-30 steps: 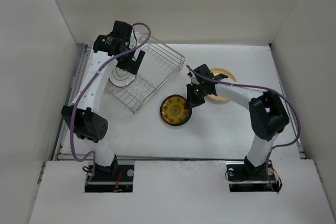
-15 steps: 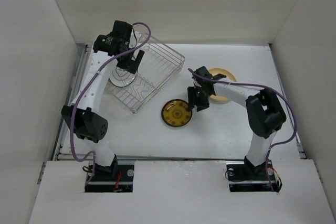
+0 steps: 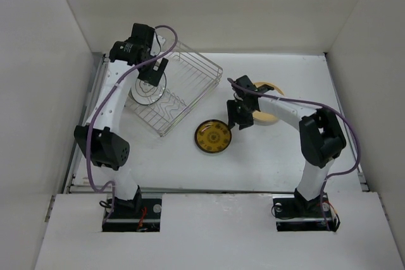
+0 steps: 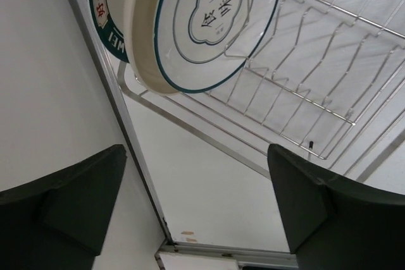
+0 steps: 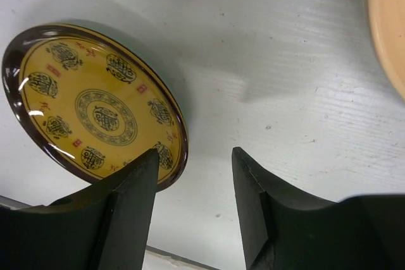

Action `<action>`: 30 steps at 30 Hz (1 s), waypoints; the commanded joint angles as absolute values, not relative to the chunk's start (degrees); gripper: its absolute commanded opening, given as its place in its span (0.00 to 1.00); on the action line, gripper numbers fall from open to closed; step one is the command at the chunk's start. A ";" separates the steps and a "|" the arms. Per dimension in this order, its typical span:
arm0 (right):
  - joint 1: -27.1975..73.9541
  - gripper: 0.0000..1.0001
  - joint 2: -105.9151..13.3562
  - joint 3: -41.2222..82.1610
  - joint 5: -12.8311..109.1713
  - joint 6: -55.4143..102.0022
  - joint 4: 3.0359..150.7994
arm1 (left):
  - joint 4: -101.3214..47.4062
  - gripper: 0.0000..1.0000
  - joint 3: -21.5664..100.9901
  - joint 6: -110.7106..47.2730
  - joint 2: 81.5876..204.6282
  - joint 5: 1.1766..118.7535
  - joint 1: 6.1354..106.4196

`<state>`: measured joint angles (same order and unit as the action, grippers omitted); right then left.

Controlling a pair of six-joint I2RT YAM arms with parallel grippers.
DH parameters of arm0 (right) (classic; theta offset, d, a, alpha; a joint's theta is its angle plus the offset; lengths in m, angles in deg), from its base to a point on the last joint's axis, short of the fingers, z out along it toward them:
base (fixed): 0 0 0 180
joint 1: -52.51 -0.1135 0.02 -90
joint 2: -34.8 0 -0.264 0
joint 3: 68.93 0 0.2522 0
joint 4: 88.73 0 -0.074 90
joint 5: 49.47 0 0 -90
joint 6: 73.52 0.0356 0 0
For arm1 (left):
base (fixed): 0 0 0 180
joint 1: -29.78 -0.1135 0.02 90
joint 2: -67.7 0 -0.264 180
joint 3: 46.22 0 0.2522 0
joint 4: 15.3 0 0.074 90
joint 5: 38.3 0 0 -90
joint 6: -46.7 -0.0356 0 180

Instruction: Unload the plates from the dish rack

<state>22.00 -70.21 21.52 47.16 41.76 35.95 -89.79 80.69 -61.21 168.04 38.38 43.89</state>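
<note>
The white teal-rimmed plate (image 4: 209,23) leans in the dish rack (image 3: 190,90), with a rear plate (image 4: 101,11) behind it. Your left claw (image 4: 196,156) hangs spread and empty before them. Next, pinch that rim and lift it clear of the wires. The yellow patterned plate (image 5: 95,105) lies flat on the worktop (image 3: 285,156) beside your right claw (image 5: 195,153), which is also spread. Chinese characters mark the white plate's centre, and the rear plate's band reads "MEI".

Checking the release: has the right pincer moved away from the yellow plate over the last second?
Yes. The right pincer has backed rightward off the rim of the yellow plate, toward the tan plate, which lies unmoved.
</note>
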 commanded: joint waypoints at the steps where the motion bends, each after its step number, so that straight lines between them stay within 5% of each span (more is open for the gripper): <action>1: 21.22 0.55 -66.46 24.81 45.10 41.70 36.46 | -88.39 0.86 82.41 -63.33 170.61 38.07 41.12; 8: 21.22 0.57 -61.18 26.57 41.41 41.70 36.47 | -89.71 0.51 89.26 -65.80 178.00 43.09 39.27; 26: 21.22 0.57 -61.87 28.77 39.65 40.03 35.33 | -88.48 0.50 95.07 -64.57 189.61 35.44 37.60; 29: 21.22 0.57 -61.88 28.77 39.65 40.03 35.33 | -89.70 0.45 95.07 -64.57 190.83 37.46 37.08; 30: 21.22 0.57 -61.88 28.77 39.65 40.03 35.33 | -89.71 0.35 95.07 -64.57 190.84 38.16 37.07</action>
